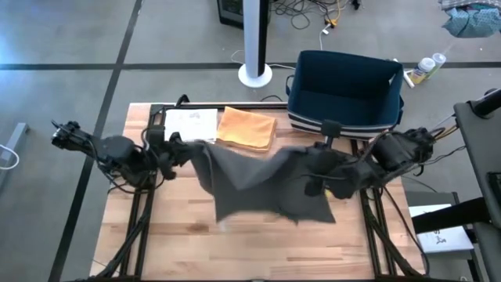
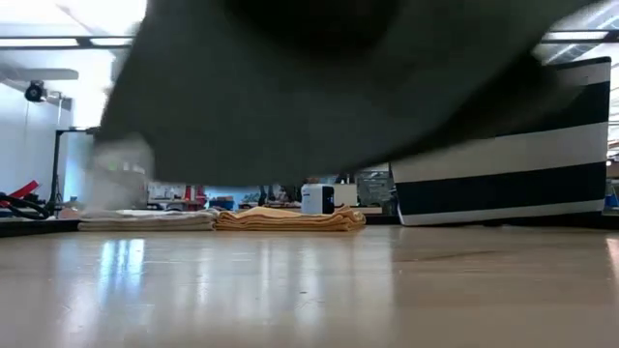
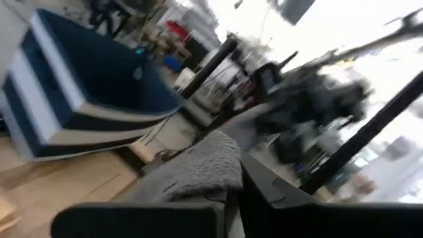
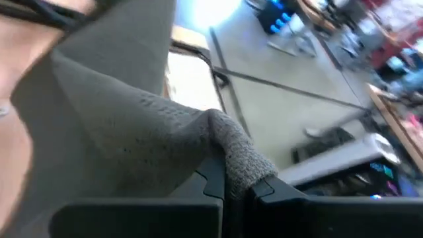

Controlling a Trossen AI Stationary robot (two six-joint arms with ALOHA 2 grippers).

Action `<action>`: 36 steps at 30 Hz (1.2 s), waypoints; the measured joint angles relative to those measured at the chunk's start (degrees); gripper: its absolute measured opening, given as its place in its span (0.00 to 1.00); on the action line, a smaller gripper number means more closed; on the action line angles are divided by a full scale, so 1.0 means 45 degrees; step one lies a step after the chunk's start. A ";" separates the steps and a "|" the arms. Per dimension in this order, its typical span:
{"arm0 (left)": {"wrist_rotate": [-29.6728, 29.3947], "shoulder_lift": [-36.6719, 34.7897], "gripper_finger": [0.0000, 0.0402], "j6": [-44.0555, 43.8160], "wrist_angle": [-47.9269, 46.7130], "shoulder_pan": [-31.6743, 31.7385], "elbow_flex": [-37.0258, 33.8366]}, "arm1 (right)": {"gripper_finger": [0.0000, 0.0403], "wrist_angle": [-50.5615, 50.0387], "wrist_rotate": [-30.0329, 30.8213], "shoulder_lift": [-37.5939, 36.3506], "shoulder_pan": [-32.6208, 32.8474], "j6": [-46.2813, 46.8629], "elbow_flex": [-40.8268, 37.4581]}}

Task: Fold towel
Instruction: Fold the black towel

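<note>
both arms reach inward over the table (image 1: 180, 243), the left gripper (image 1: 182, 150) and right gripper (image 1: 315, 174) each with jaws closed on a corner of the grey towel (image 1: 258, 180), which hangs spread between them above the wood. it blocks most of the low view. behind lie an orange folded towel (image 1: 246, 128), a white folded towel (image 1: 190, 124) and a striped navy bin (image 1: 344, 90).

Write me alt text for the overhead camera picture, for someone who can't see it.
Two dark robot arms hold a dark grey towel stretched between them above a wooden table, the left gripper and right gripper each pinching an upper corner. Behind it lie a folded orange towel, a white towel and a navy bin.
</note>
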 joint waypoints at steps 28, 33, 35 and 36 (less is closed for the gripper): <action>-0.5267 0.1524 0.03 -0.7772 -0.1926 -0.2152 -0.2287 | 0.00 -0.0193 -0.2516 -0.0113 -0.0736 0.1158 -0.1887; -0.5041 0.0610 0.06 -0.9091 -0.1590 -0.0373 -0.4925 | 0.00 0.1142 -0.2482 -0.0104 -0.2740 0.1133 -0.4798; -0.4754 0.0206 0.07 -0.9416 -0.1545 0.0584 -0.5959 | 0.00 0.1957 -0.2500 -0.0092 -0.3466 0.1122 -0.5936; -0.4555 -0.0005 0.07 -0.9486 -0.1507 0.1109 -0.6475 | 0.00 0.2401 -0.2499 -0.0092 -0.3782 0.1114 -0.6474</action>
